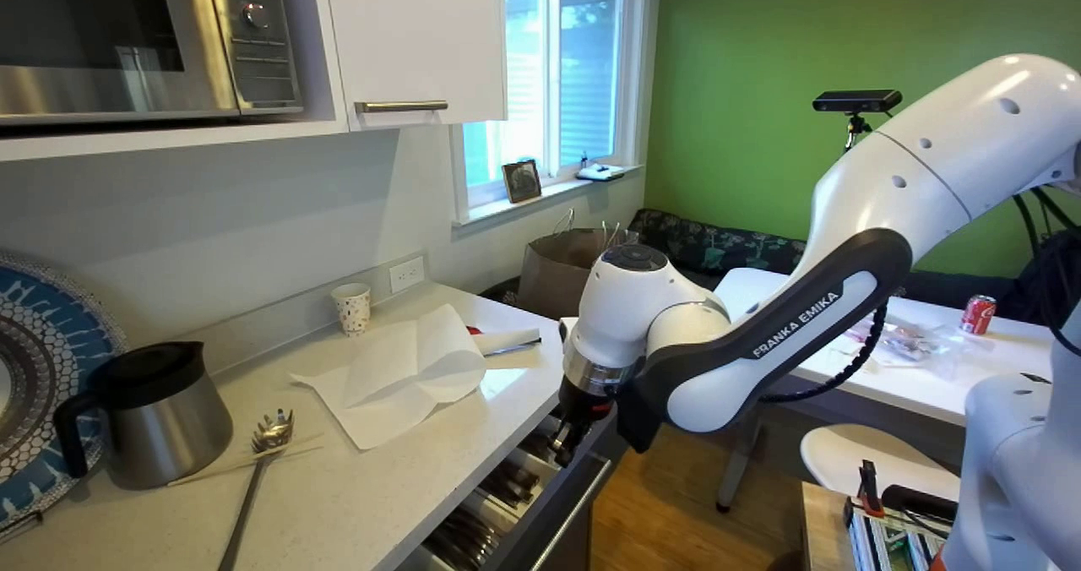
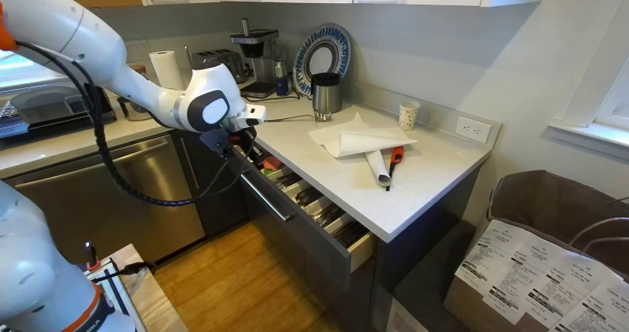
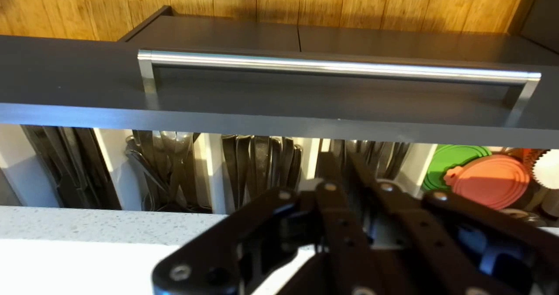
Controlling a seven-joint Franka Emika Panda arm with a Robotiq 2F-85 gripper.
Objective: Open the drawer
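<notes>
The drawer (image 2: pixel 314 238) stood open below the counter (image 2: pixel 354 199), at seven o'clock from the paper (image 2: pixel 363 143) in an exterior view: dark front, silver handle (image 3: pixel 340 67), pale dividers (image 3: pixel 124 177), shiny cutlery (image 3: pixel 260 164) and, toward three o'clock from the gripper (image 3: pixel 343 159) in the wrist view, a green disc (image 3: pixel 441 168) and a coral disc (image 3: pixel 489 181). The fingers (image 3: pixel 332 199) were nearly closed, the handle apart from them at twelve o'clock. They were blurred and covered some cutlery; whether they touched the drawer I could not tell. The counter hid its back, and an exterior view cut off one end at six o'clock.
</notes>
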